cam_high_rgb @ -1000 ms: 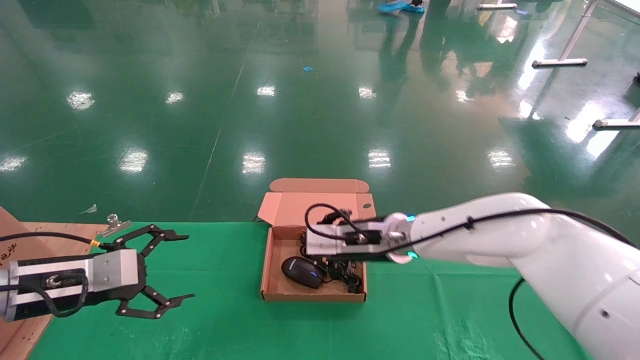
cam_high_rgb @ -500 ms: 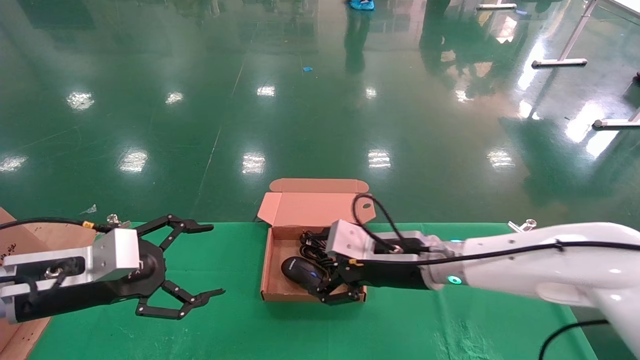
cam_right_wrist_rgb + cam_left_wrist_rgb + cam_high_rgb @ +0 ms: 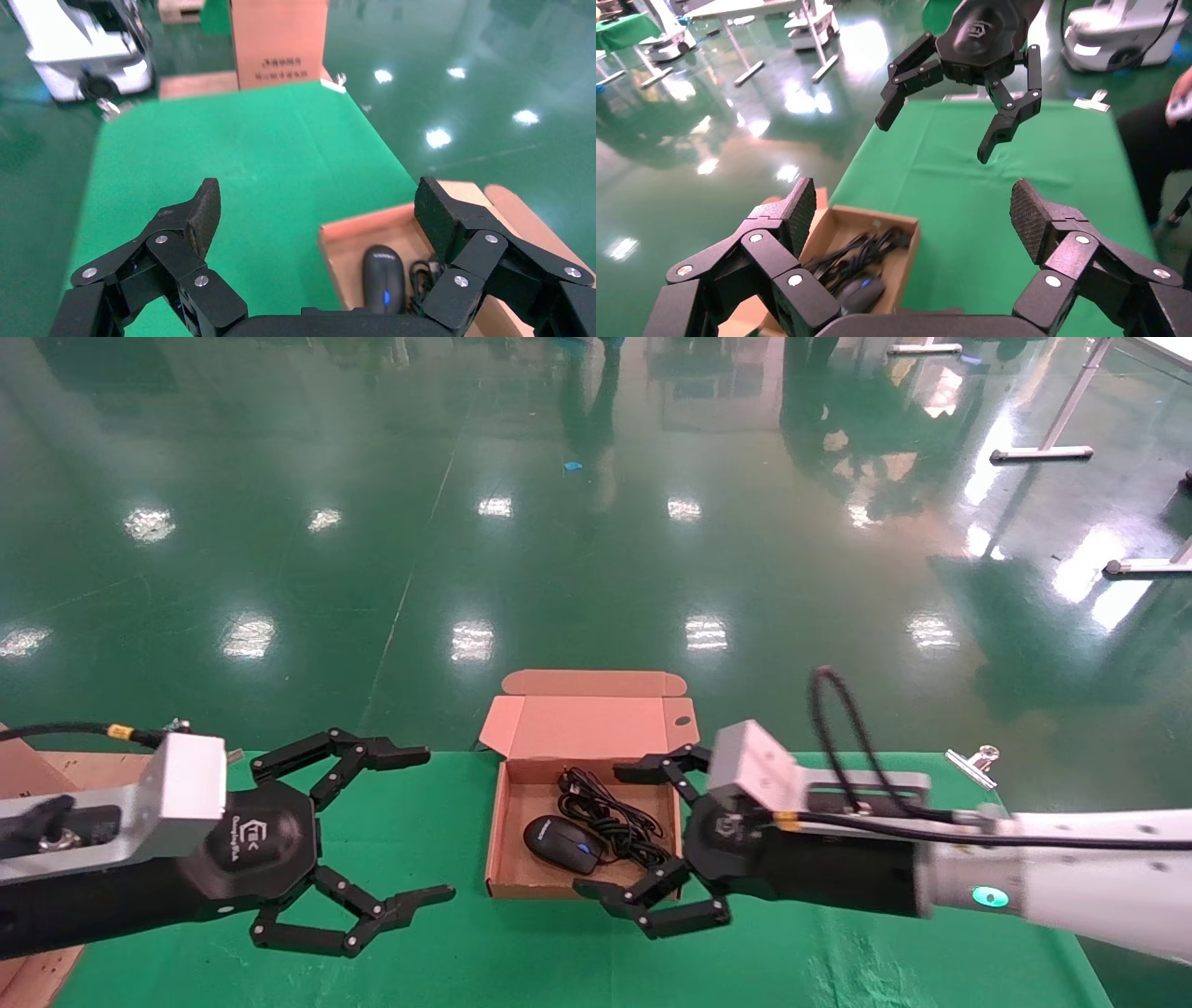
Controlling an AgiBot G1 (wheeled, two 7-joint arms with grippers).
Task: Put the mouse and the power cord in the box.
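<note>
My box (image 3: 510, 822) is matt brown cardboard; the tabletop (image 3: 819, 952) wears green cloth; the floor (image 3: 577, 551) gleams glossy.

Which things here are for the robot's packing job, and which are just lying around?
For the job:
- mouse, in the box
- power cord, in the box
- box, lid open
- left claw, open
- right claw, open

Just lying around:
- metal clip on the table's right side
- tall cardboard carton at the left end of the table
</note>
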